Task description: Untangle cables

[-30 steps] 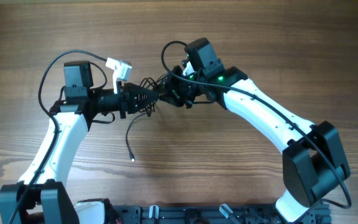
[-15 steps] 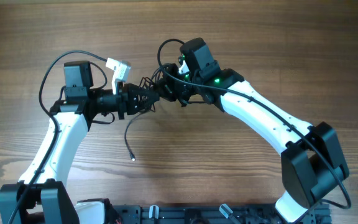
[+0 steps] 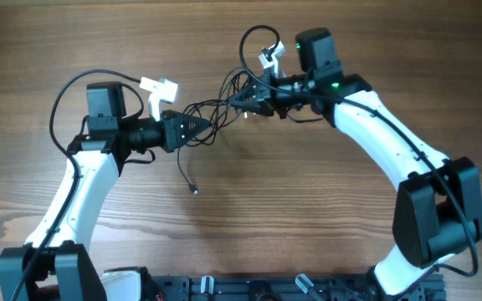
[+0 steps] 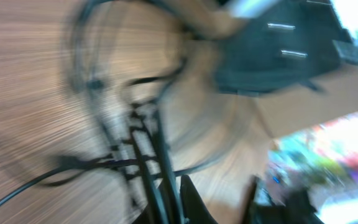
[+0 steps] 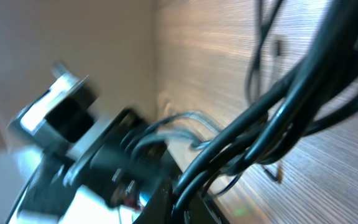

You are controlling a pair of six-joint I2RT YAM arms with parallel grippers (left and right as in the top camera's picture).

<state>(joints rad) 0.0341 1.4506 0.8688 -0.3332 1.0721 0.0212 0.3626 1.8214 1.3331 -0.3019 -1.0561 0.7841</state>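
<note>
Swinging away rightward, the right fingers [image 3: 253, 99] have stretched the cables [image 3: 218, 107] from the left fingers [image 3: 189, 125]; both sets pinch strands, loosening the tangle.

Overhead view evenly lit and sharp; both wrist views heavily motion-blurred.

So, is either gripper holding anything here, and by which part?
Both appear to hold the cables: the left gripper pinches the tangle's left end, the right gripper its right end, with strands stretched between. One plug end trails loose.
</note>
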